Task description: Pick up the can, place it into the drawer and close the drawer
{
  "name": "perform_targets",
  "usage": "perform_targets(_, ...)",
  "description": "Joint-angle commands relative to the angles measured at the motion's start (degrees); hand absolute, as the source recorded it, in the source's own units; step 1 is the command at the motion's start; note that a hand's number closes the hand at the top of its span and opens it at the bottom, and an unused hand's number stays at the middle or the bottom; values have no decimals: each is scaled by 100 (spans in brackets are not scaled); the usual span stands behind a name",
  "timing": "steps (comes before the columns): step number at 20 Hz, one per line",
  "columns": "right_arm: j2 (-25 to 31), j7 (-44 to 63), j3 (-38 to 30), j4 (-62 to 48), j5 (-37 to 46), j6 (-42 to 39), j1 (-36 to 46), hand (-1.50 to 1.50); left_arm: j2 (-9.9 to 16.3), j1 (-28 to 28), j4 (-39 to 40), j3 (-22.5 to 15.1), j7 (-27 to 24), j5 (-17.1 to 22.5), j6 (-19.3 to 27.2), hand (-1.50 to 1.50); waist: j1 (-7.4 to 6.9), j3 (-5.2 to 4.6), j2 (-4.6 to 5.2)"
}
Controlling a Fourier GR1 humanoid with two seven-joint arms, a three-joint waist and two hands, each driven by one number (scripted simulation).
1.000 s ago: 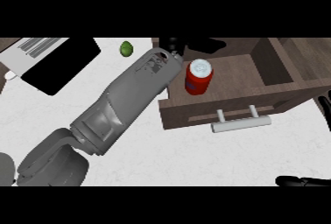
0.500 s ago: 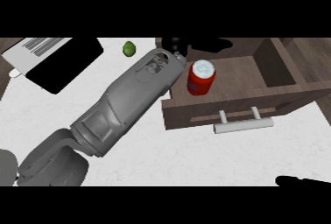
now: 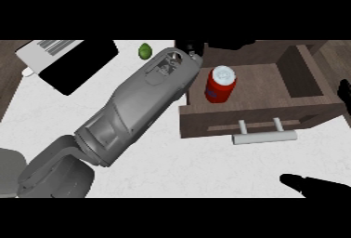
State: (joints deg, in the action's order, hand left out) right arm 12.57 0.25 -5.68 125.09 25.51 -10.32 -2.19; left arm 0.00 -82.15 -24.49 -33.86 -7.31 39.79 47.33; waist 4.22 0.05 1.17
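A red can point(image 3: 221, 83) with a white top stands upright inside the open wooden drawer point(image 3: 302, 76), near its left side. My left forearm runs from the lower left up to the drawer's back left corner. The black left hand point(image 3: 189, 47) lies along the picture's top, just up and left of the can. Its fingers stretch out and do not touch the can. Much of that hand is cut off at the top. My right hand point(image 3: 316, 185) shows at the lower right corner, fingers straight and holding nothing. The drawer's pale bar handle point(image 3: 264, 137) faces me.
A green lime point(image 3: 145, 50) lies on the white counter left of the left wrist. A black and white flat appliance point(image 3: 68, 62) sits at the top left. A dark shape point(image 3: 344, 90) pokes in at the right edge beside the drawer.
The can stays upright in the drawer. My left forearm has shifted slightly to the right. The right hand has come a little further into view.
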Motion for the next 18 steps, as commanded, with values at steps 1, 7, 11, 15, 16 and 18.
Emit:
perform_targets(1, 337, 132, 297, -38, 937, -3, 265, -150, 0, 180, -136, -119, -130, 58, 227, -150, -118, -5, -34)
perform_targets(7, 315, -329, 914, -1236, 2296, 574, 379, -150, 0, 58, -75, -11, 88, -5, -10, -150, -329, -1, -72)
perform_targets(11, 166, -212, 1294, -2090, 3185, 1043, 448, -150, 83, 52, -421, -38, 372, -144, 51, -150, -515, -3, -128)
perform_targets(15, -159, -318, 1202, -3160, 3438, 1743, 1065, -150, 246, 164, -580, -45, 540, -380, 165, -150, -498, 0, -111)
perform_targets(16, -264, -357, 1197, -3198, 3473, 2002, 840, -150, 521, 382, -1058, -107, 743, -367, 75, -150, -573, -2, -150)
perform_targets(18, -172, -546, 871, -3733, 3308, 2140, 1157, -150, 553, 620, -1288, -155, 875, -450, 146, -150, -587, -2, -149)
